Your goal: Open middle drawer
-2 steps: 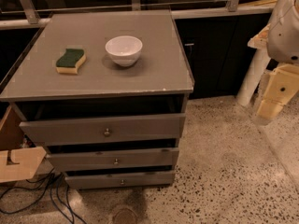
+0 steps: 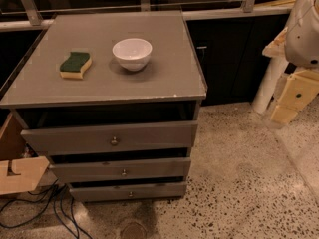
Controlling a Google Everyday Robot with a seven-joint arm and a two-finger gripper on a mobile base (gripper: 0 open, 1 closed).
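— What is different from a moment ago?
— Very little. The cabinet (image 2: 99,78) sits just where it was in the view. The sponge (image 2: 76,65) and the white bowl (image 2: 132,54) lie on its top just as they did, and no drawer front is further out.
— And the gripper?
— The gripper (image 2: 291,99) hangs at the right edge, beside the cabinet and well apart from it, about where it was. I cannot tell whether it is open or closed.
— Where is the middle drawer?
— The middle drawer (image 2: 149,168) is the second front down on the near face. It lies between the taller top drawer (image 2: 70,139) and the slim bottom drawer (image 2: 99,192). Its knob (image 2: 123,172) is at the centre, untouched.
— So for the task?
— I judge the reach has not begun: the gripper must come left and down to that knob before any pull.
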